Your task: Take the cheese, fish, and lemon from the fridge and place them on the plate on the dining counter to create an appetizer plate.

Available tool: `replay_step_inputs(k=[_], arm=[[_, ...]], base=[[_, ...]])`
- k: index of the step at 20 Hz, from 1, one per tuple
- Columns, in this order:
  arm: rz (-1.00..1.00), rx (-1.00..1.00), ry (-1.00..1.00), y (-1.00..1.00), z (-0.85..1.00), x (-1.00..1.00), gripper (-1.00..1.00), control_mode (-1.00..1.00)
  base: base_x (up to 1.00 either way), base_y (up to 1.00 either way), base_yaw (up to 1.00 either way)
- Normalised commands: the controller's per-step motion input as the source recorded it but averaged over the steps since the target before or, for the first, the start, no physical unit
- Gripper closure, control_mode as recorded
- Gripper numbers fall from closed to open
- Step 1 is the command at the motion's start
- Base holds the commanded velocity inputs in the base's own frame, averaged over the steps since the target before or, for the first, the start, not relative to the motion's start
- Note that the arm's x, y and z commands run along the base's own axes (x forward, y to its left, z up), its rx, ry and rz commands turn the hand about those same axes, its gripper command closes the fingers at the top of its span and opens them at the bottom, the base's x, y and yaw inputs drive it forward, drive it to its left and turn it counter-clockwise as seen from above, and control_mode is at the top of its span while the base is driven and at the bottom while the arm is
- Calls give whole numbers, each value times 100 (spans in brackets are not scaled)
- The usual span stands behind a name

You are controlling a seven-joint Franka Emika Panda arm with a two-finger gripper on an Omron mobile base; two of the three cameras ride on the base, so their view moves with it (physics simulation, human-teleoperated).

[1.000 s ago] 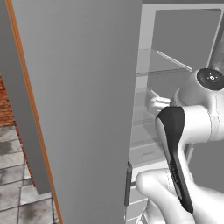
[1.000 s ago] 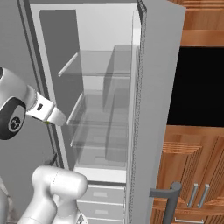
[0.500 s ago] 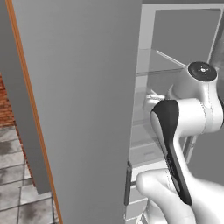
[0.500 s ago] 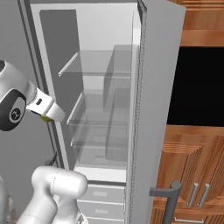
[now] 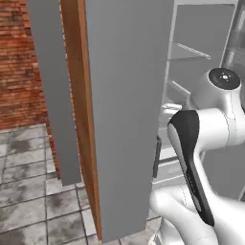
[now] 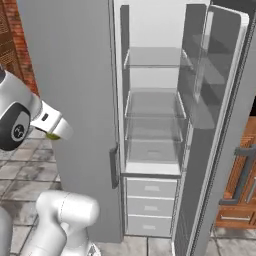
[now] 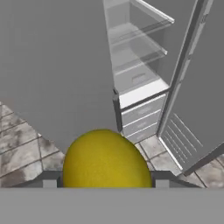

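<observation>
My gripper [image 7: 105, 183] clamps the lemon [image 7: 106, 161]; the fridge [image 7: 144, 83] door at two o'clock could knock it loose.

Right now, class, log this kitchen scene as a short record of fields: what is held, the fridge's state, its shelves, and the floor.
held item: lemon, yellow, close between the jaws
gripper state: shut on the lemon
fridge: door open, white inside
shelves: clear glass, nothing seen on them
drawers: below the shelves, closed
floor: grey stone tiles
wall behind: red brick
</observation>
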Motion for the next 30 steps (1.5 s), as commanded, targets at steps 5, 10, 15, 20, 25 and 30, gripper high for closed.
replay_step_inputs(k=[5,10,15,20,25,30], arm=[[0,0,0,0,0,0,100,100],[0,0,0,0,0,0,100,100],[0,0,0,0,0,0,100,100],[0,0,0,0,0,0,100,100],[0,0,0,0,0,0,100,100],[0,0,0,0,0,0,100,100]], base=[[-40,48,-55],[-17,2,-93],[-28,0,-93],[-38,0,-88],[-45,-9,-78],[-5,-44,-55]])
